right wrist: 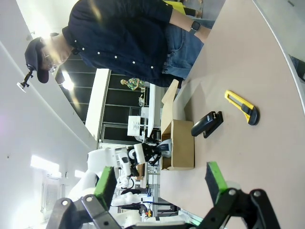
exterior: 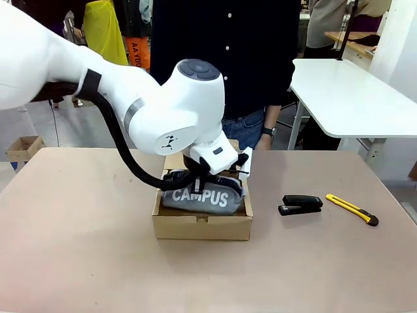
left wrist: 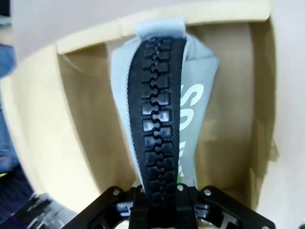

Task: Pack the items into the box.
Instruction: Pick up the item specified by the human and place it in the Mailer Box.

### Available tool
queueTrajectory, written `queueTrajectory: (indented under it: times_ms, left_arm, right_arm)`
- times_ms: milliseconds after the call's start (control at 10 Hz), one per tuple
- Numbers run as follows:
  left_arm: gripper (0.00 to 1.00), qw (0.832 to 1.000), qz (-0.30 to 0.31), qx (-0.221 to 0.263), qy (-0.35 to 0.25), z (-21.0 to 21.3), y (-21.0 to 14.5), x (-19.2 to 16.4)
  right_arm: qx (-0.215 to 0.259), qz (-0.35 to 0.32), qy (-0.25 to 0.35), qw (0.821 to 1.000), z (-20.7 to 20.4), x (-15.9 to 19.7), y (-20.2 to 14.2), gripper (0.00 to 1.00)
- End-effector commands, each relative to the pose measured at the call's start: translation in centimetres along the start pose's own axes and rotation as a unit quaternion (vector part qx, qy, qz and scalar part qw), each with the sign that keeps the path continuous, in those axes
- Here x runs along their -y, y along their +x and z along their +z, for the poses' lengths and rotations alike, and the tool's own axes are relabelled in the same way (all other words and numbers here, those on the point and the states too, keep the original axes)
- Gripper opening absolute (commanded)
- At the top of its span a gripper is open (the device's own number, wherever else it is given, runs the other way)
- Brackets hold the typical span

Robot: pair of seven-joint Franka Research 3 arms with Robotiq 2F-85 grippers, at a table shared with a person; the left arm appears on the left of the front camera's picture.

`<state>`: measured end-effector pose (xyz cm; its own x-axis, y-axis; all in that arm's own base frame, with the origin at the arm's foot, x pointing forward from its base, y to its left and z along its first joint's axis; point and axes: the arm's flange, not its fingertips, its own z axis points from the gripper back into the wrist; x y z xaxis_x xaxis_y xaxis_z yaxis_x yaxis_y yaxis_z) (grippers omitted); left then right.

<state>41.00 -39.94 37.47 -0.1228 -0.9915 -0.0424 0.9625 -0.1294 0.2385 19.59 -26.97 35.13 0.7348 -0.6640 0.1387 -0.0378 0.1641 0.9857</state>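
The grey "CAMPUS" pouch (exterior: 199, 196) sits inside the open brown box (exterior: 202, 227) at the middle of the table, its lid flap up at the back. My left gripper (exterior: 197, 175) reaches down into the box. In the left wrist view it (left wrist: 159, 193) is shut on the pouch's (left wrist: 193, 109) black zip edge, with the box walls (left wrist: 43, 143) all around. The black stapler (exterior: 300, 204) lies on the table right of the box. My right gripper (right wrist: 159, 182) hangs open and empty, well away from the box (right wrist: 180, 143) and the stapler (right wrist: 207, 124).
A yellow-and-black utility knife (exterior: 352, 210) lies right of the stapler. A person (exterior: 228, 65) stands at the far side behind the box. A small tan carton (exterior: 23, 147) is off the table's far left. A white table (exterior: 348, 94) stands back right.
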Motion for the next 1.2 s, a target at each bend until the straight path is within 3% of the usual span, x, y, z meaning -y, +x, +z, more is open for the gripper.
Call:
queueTrajectory:
  times_ms: [0,500,600,800,900,1100]
  left_arm:
    - [0.07,0.999,0.001,0.01,-0.045,-1.5,-0.1,-1.2]
    - [0.07,0.998,-0.001,0.029,-0.048,-2.6,0.0,-1.9]
    - [0.26,0.998,-0.001,0.031,-0.051,-2.6,0.1,-1.8]
    - [0.83,0.997,-0.006,0.038,-0.062,-2.5,0.2,-1.7]
    - [1.0,0.997,-0.008,0.043,-0.057,-2.4,0.1,-1.6]
    - [1.0,0.998,-0.007,0.044,-0.055,-2.2,0.1,-1.6]
  right_arm:
    - [0.007,0.014,0.008,1.0,-0.2,-0.1,0.1,1.0]
    - [0.007,0.014,0.008,1.0,-0.2,-0.1,0.1,1.0]
    - [0.007,0.014,0.008,1.0,-0.2,-0.1,0.1,1.0]
    - [0.007,0.014,0.008,1.0,-0.2,-0.1,0.1,1.0]
    - [0.007,0.014,0.008,1.0,-0.2,-0.1,0.1,1.0]
    - [0.007,0.014,0.008,1.0,-0.2,-0.1,0.1,1.0]
